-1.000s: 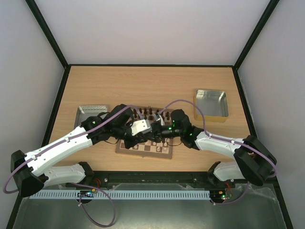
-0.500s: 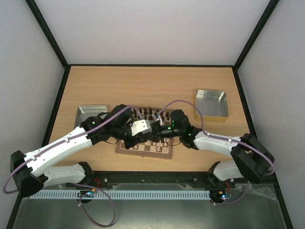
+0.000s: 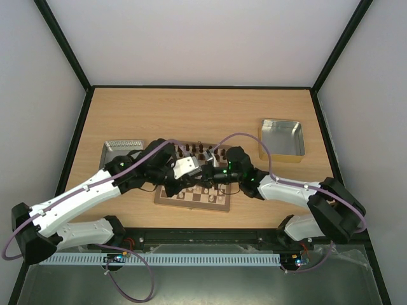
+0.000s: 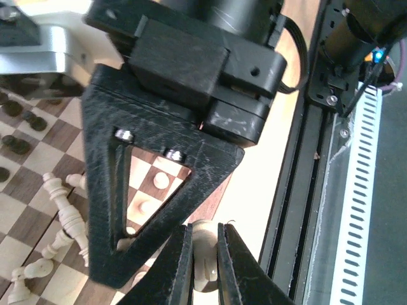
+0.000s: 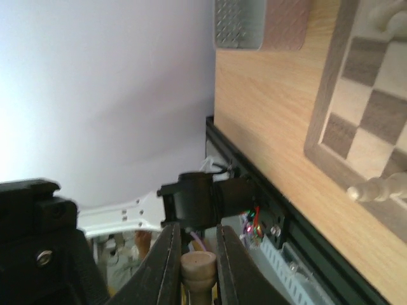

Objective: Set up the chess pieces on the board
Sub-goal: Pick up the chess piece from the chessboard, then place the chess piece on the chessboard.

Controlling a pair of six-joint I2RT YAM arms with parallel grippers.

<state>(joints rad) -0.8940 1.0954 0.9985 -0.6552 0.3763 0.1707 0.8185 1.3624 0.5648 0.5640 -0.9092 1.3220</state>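
The board (image 3: 166,194) lies at the near middle of the table, with dark chessmen (image 3: 198,150) standing along its far edge. My two grippers meet over its middle. My left gripper (image 3: 193,171) (image 4: 205,232) is shut on a cream chess piece (image 4: 205,254) near the board's edge. My right gripper (image 3: 208,173) (image 5: 197,236) is shut on a cream chess piece (image 5: 198,265), base end showing. I cannot tell whether both hold the same piece. Several cream pieces (image 4: 63,213) lie toppled on the squares, and one (image 5: 381,186) lies near the board's corner.
A shiny metal tray (image 3: 112,147) stands left of the board, partly under my left arm, and shows in the right wrist view (image 5: 238,25). A second metal tray (image 3: 282,138) stands at the right. The black table rail (image 4: 318,159) runs close to the board's near edge.
My right gripper has shifted slightly left and the left gripper slightly back, and the two still sit close together over the board. The pieces on the board have not visibly moved.
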